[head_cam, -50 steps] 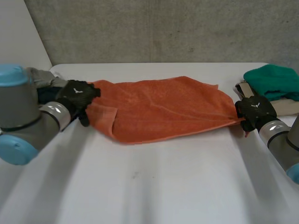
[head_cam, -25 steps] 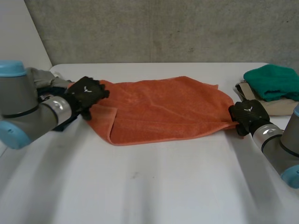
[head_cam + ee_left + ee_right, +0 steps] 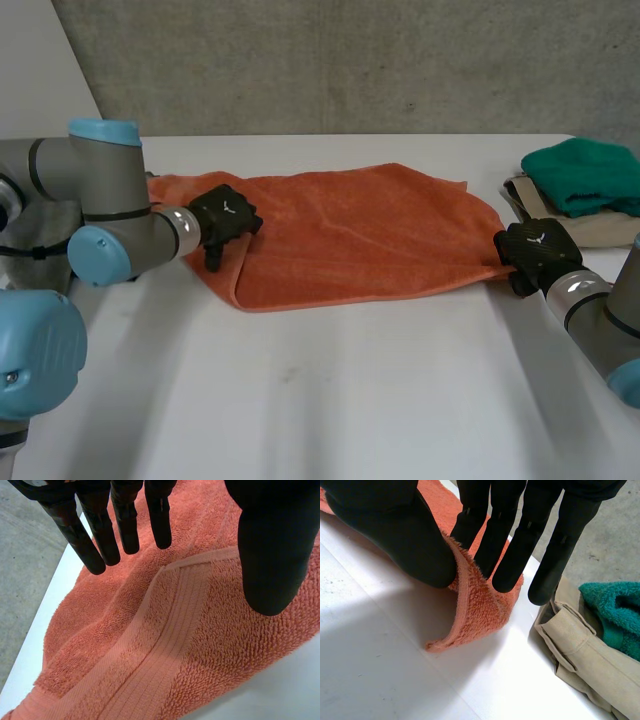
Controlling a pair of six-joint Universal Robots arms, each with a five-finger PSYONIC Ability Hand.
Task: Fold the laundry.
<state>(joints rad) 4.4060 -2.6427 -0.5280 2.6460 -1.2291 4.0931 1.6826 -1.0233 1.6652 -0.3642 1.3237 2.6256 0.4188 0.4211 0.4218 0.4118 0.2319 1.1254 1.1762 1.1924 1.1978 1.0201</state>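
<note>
An orange towel (image 3: pixel 360 235) lies spread across the middle of the white table (image 3: pixel 350 400). Its left end is turned over in a flap with a ribbed hem (image 3: pixel 165 645). My left hand (image 3: pixel 225 217) hovers over that flap, open, with fingers (image 3: pixel 125 520) straight and the thumb apart from them. My right hand (image 3: pixel 535 250) is shut on the towel's right corner (image 3: pixel 480 605), pinching it between thumb and straight fingers so the corner curls up off the table.
A folded green towel (image 3: pixel 580 175) rests on a beige cloth (image 3: pixel 600 230) at the table's right edge, just beyond my right hand. Both show beside the fingertips, the green towel (image 3: pixel 615 610) over the beige cloth (image 3: pixel 580 655). Bare table lies in front of the towel.
My left hand has moved right from the towel's left end onto the folded flap, the arm swinging in behind it. My right hand has stayed at the right corner, still pinching it.
</note>
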